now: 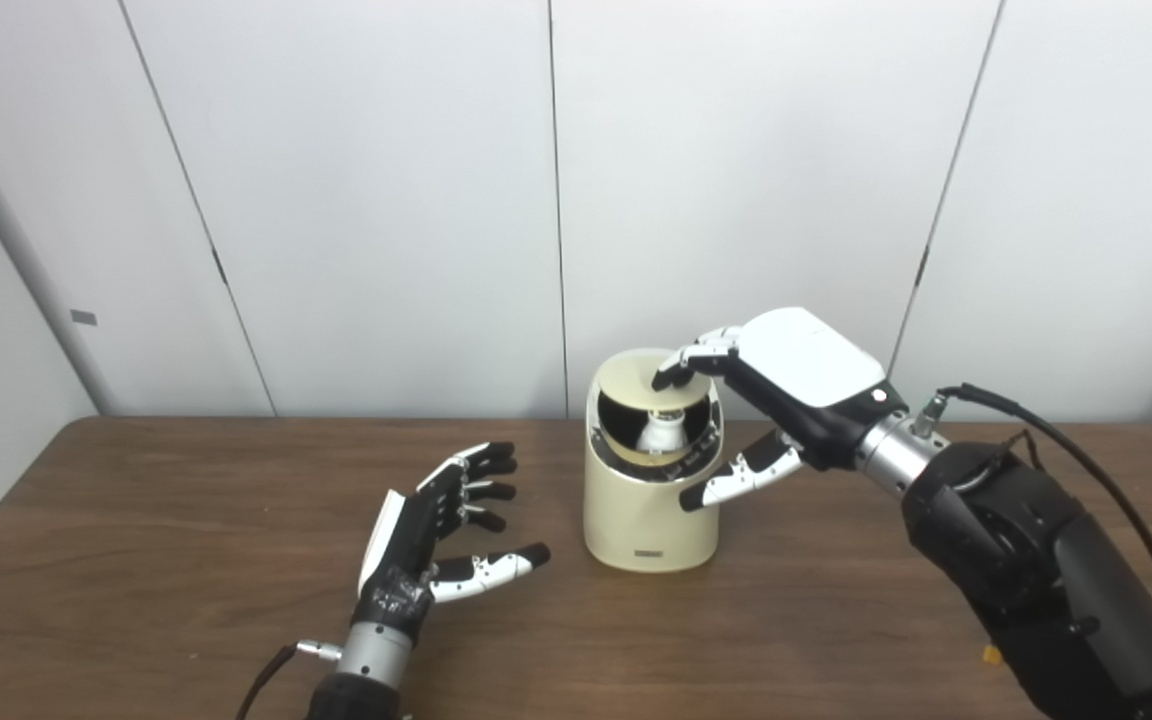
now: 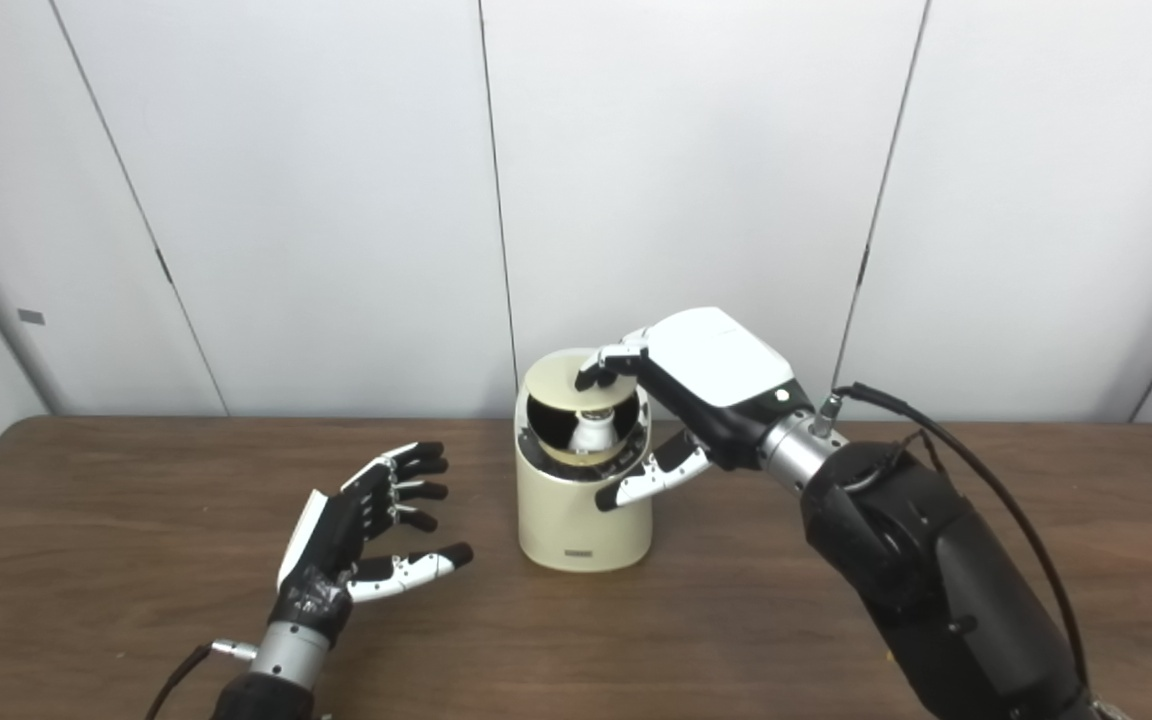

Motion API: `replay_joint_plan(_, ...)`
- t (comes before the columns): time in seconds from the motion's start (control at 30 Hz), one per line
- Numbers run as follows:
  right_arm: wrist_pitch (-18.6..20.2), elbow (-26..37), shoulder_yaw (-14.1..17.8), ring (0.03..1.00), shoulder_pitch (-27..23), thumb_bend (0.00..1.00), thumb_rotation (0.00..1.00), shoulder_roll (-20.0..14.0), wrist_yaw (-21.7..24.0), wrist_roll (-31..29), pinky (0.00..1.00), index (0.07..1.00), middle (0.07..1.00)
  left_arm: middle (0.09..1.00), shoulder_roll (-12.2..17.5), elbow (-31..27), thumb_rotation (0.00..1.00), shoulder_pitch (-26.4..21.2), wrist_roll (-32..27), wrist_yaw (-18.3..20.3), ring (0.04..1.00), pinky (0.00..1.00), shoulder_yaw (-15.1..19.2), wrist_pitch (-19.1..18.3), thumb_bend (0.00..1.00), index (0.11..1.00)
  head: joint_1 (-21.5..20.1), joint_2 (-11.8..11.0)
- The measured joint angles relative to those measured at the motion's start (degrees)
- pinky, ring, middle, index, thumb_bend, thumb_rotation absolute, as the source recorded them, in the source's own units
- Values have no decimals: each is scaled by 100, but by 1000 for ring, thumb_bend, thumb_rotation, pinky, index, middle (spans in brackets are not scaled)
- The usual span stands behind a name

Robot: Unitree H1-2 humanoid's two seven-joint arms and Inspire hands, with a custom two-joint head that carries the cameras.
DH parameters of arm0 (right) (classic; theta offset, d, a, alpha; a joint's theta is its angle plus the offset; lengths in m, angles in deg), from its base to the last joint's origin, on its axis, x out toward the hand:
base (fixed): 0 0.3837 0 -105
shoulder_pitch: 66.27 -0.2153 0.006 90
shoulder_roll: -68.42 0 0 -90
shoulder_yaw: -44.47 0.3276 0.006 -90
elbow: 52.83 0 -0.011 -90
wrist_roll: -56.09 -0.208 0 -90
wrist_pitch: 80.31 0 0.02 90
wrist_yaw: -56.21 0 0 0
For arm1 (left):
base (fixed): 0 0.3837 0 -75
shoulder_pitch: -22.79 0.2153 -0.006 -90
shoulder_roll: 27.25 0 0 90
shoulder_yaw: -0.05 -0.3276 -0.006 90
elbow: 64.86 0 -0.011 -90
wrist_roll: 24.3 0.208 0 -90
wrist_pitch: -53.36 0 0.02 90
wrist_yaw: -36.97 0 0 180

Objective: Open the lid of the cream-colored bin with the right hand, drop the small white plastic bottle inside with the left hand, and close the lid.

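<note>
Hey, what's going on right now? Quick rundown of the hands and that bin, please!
Left hand open, empty, beside cream-colored bin. Right hand fingertips on tilted round lid. Small white plastic bottle already inside. Nothing in the way.

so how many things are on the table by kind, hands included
bin: 1
lid: 1, tilted partly open
white bottle: 1, inside the bin
hands: 2, left hand empty, right hand on the lid
total: 5

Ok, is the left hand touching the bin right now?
Apart. The right eye view shows bare table between the open left hand and the bin.
</note>
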Motion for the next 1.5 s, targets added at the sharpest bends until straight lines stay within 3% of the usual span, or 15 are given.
replay_joint_plan(0.67, -62, 26, -169, 831, 12, 717, 357, 25, 339, 183, 827, 707, 724, 777, -65, 0, 0, 0, 26, -43, 703, 563, 0, 0, 736, 797, 53, 26)
replay_joint_plan(1.3, -153, 86, -280, 821, 39, 700, 372, 25, 503, 204, 826, 705, 715, 783, -77, 0, 0, 0, 28, -50, 704, 560, 0, -1, 734, 799, 62, 61)
replay_joint_plan(1.5, 31, 251, -384, 857, 33, 697, 438, 20, 776, 467, 879, 719, 739, 781, -77, 0, 0, 0, 36, -52, 699, 557, 1, -1, 737, 798, 62, 70)
